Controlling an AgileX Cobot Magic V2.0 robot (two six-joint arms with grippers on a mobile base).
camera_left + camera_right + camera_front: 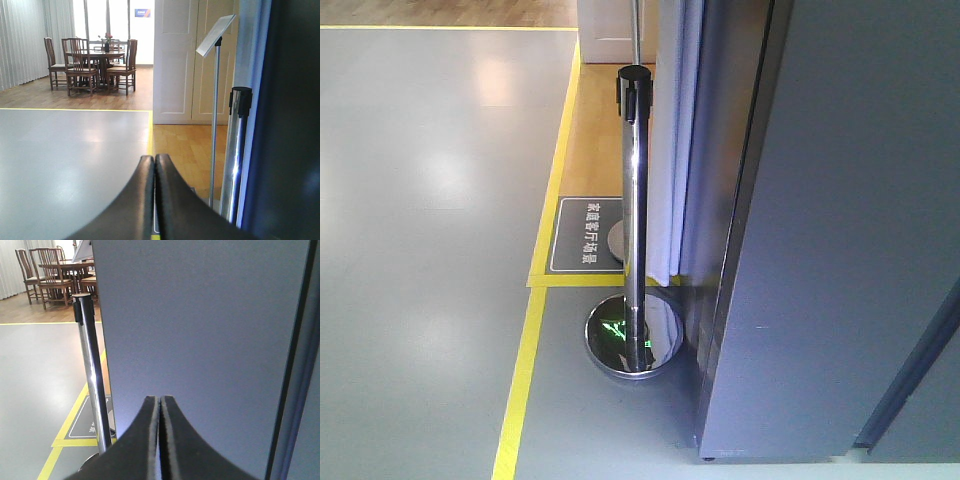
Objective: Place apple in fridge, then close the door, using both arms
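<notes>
Front view first: mostly just the fridge, a tall flat dark grey slab filling the right side, with a chrome stanchion post standing just beside its corner on a round mirror base, on a grey floor with yellow tape lines. No arms visible here and no apple anywhere, so I can't say where the apple is right now

Left wrist view: the left gripper has its two black fingers pressed together, nothing between them. It points out over the grey floor toward a dining table with chairs far back, with a sign stand and the same post off to the right. A dark edge of the fridge runs down the right border

Right wrist view: the right gripper is also clenched tight and empty, aimed straight at the grey fridge face, which sits near it. The dark vertical seam at right looks like the door edge, though I can't tell whether it's fully closed

Handling guess: the door is big, rigid and smooth with no handle showing, so a flat push on the panel near the free edge beats any pinch. The apple, once found, should be firm, light and glossy, so a bit slippery; grab it across the widest part with moderate squeeze
</notes>
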